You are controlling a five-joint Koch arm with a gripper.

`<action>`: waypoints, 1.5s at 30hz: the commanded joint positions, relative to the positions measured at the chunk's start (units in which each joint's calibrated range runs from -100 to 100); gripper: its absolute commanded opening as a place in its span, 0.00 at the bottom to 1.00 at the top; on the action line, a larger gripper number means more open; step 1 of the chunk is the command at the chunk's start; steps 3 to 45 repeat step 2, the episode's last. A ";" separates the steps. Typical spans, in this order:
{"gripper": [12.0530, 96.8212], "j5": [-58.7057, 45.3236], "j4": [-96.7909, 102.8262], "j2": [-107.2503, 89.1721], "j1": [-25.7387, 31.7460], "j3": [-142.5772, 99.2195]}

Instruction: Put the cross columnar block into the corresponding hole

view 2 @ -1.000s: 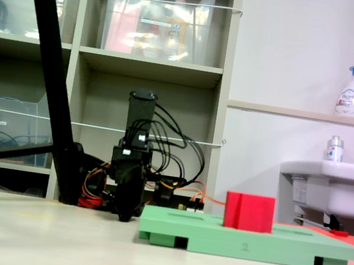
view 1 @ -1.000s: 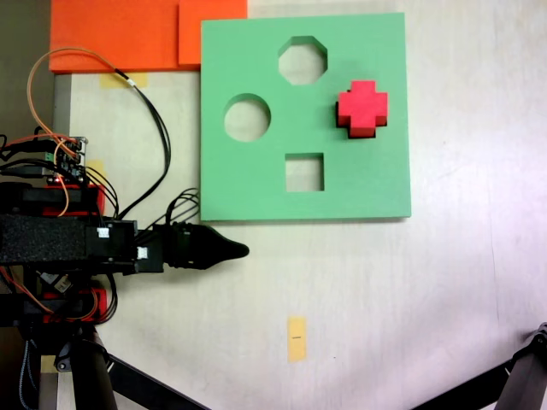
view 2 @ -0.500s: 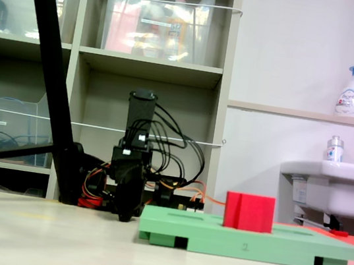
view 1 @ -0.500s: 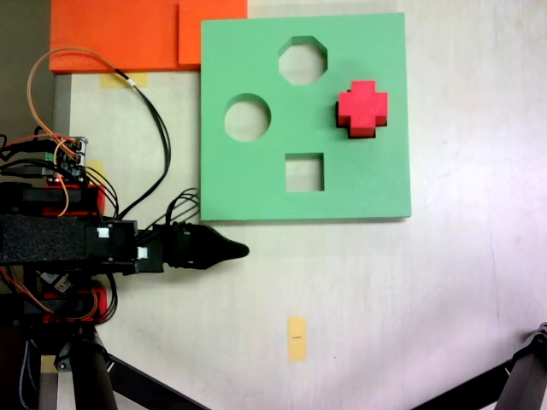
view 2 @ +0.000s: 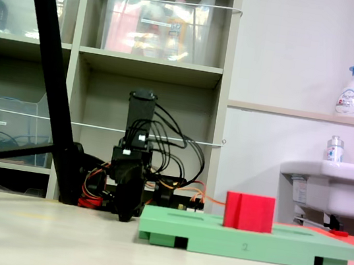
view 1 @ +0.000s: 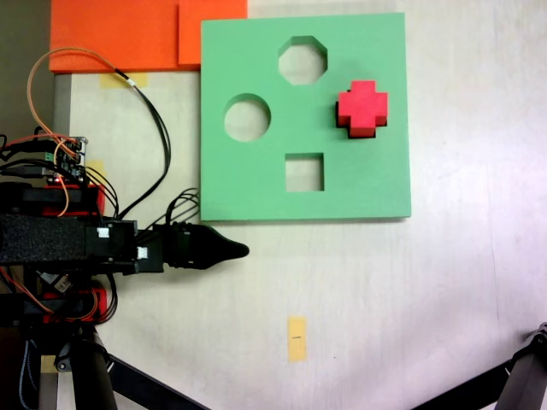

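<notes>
The red cross columnar block [view 1: 362,104] stands upright on the right part of the square green foam board [view 1: 367,179]. It rises well above the board's top [view 2: 249,212]. The corresponding hole is hidden under the block, so I cannot tell how deep the block sits. My gripper [view 1: 242,250] lies low over the table, off the board's lower left corner and far from the block. It narrows to a single black point [view 2: 125,215] with nothing in it. In a fixed view it sits left of the board.
The board also has an octagonal, a round and a square cutout. Orange foam sheets [view 1: 120,34] lie at the top left. A yellow tape strip [view 1: 297,338] marks the table below the board. Black tripod legs [view 1: 102,376] cross the lower corners. Cables trail by the arm's base.
</notes>
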 commanded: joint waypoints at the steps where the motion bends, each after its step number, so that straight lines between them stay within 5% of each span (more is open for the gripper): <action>1: 0.43 -0.34 -6.11 -0.41 0.00 -0.49; 45: 0.43 -0.34 -6.11 -0.41 0.00 -0.49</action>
